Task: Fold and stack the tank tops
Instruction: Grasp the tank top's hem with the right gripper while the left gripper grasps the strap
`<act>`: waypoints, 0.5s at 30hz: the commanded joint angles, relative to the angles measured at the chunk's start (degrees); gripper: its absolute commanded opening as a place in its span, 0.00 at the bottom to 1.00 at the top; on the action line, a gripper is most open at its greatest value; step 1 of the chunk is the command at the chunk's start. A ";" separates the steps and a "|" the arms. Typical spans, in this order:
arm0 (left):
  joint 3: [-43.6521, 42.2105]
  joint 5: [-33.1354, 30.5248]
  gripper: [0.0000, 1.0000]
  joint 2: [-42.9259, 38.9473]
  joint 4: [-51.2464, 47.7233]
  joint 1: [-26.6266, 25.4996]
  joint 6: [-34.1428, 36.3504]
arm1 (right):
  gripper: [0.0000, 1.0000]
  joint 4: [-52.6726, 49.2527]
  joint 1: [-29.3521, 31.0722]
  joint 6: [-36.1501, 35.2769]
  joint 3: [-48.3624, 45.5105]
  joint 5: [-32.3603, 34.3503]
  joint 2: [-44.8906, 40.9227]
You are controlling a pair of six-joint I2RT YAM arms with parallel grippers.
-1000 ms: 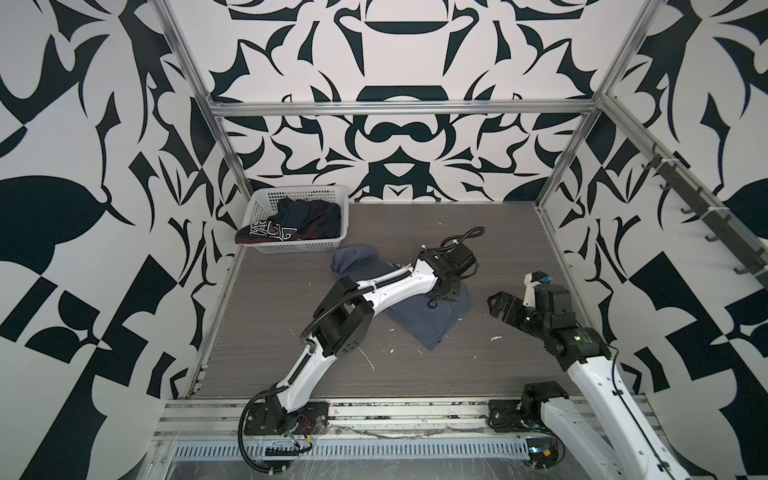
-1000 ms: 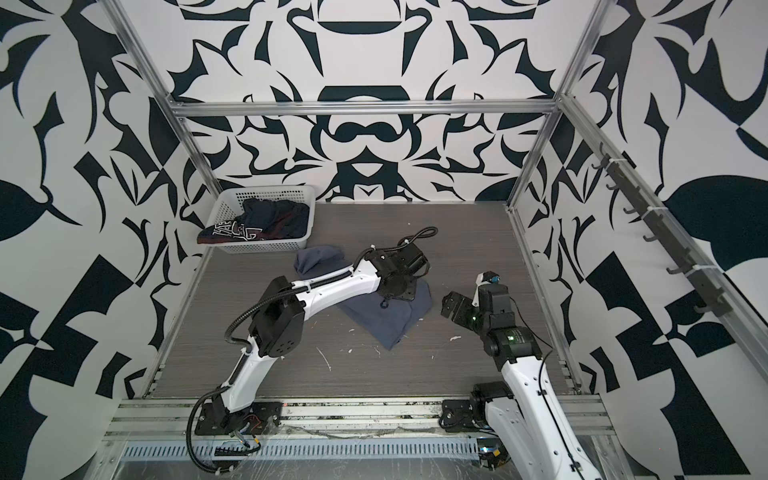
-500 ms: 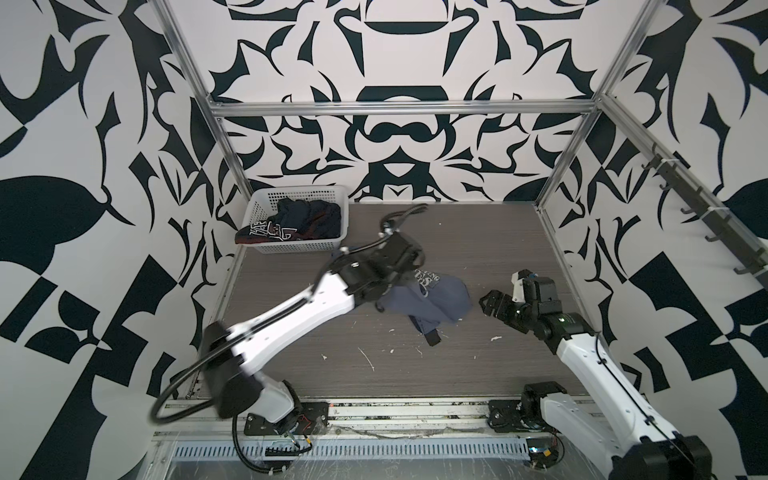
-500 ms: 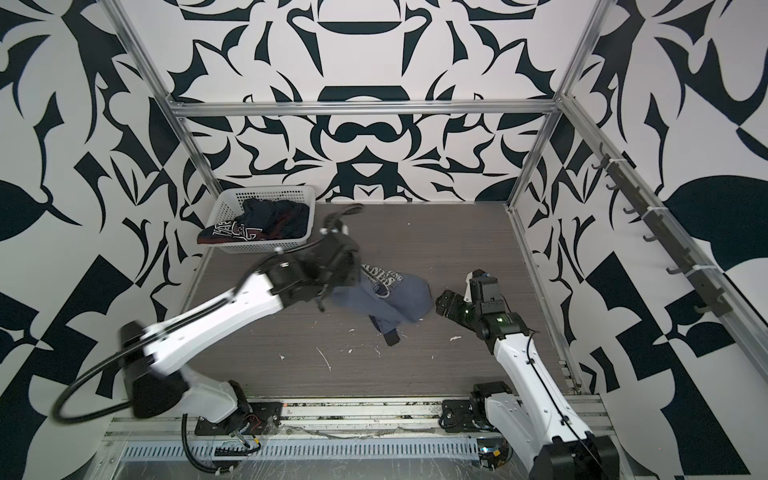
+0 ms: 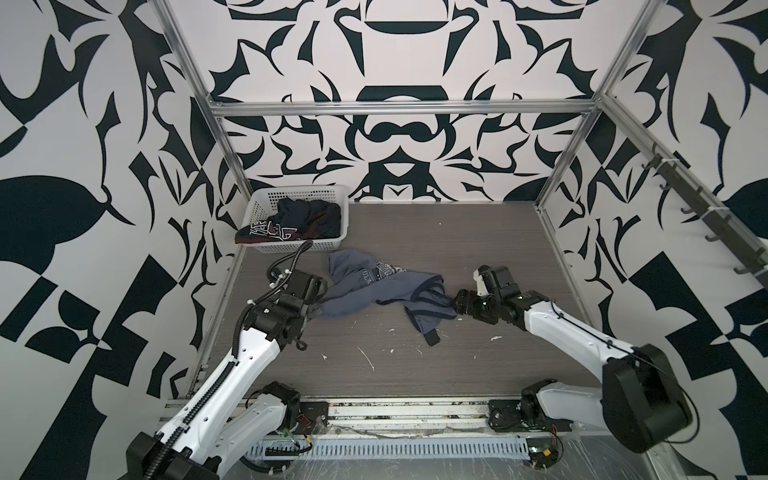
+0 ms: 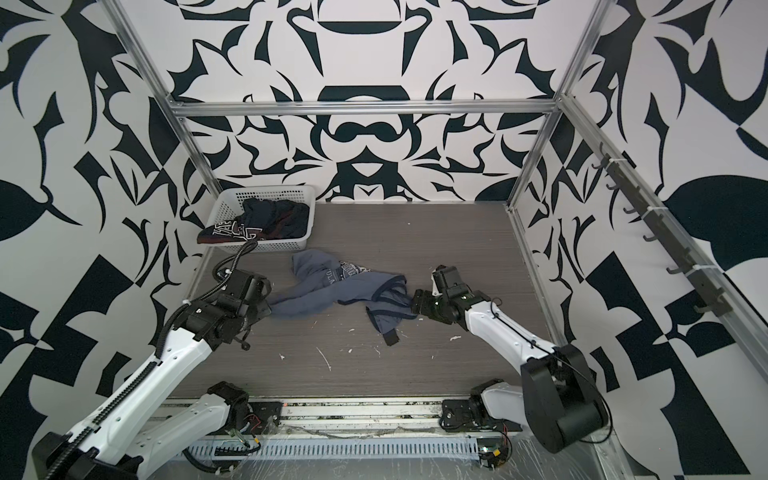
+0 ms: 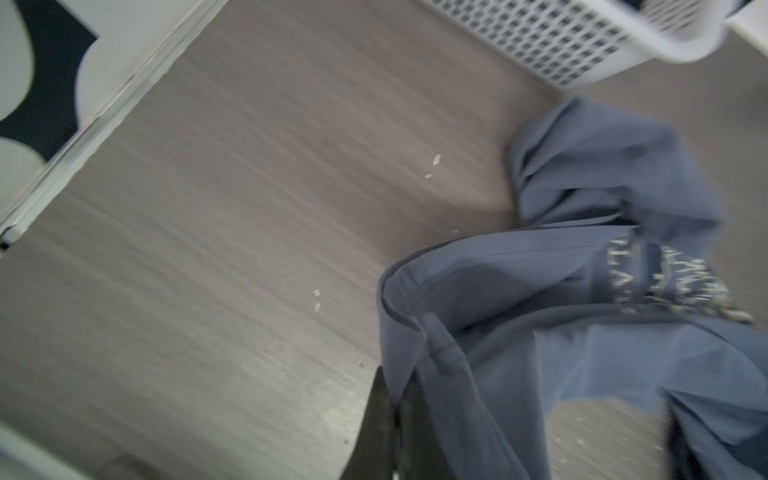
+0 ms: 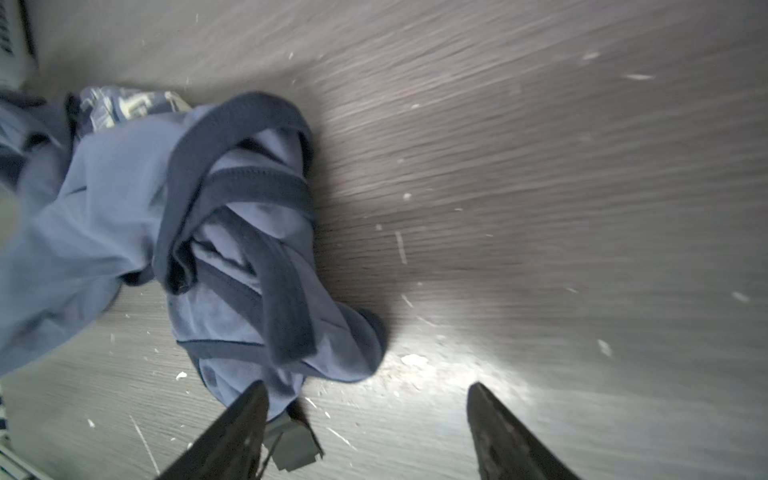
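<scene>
Hem of the grey-blue tank top (image 5: 382,286) is pinched in the left gripper (image 7: 395,397), the garment sprawled on the table (image 5: 478,245). The right gripper (image 8: 366,388) gapes beside its straps; the navy tank top (image 5: 309,216) sits in the basket (image 5: 299,192).

Basket (image 5: 299,192) far-left, tank top (image 5: 386,291) mid-floor

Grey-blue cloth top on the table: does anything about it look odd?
The slate grey-blue tank top lies bunched and twisted, not flat: navy-trimmed straps tangled beside the right gripper, one edge pinched in the left gripper.
</scene>
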 commanded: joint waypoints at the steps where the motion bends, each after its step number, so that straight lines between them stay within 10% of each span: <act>1: -0.25 -1.65 0.00 -0.26 -1.67 2.03 -0.50 | 0.75 2.52 1.48 0.86 3.78 3.11 3.68; 11: -0.58 0.72 0.00 1.85 2.17 3.20 1.67 | 0.57 4.67 1.72 0.27 7.61 1.19 10.89; 15: 1.57 0.05 0.00 1.17 2.05 3.59 2.69 | 0.35 1.40 1.70 -1.71 11.15 1.07 14.41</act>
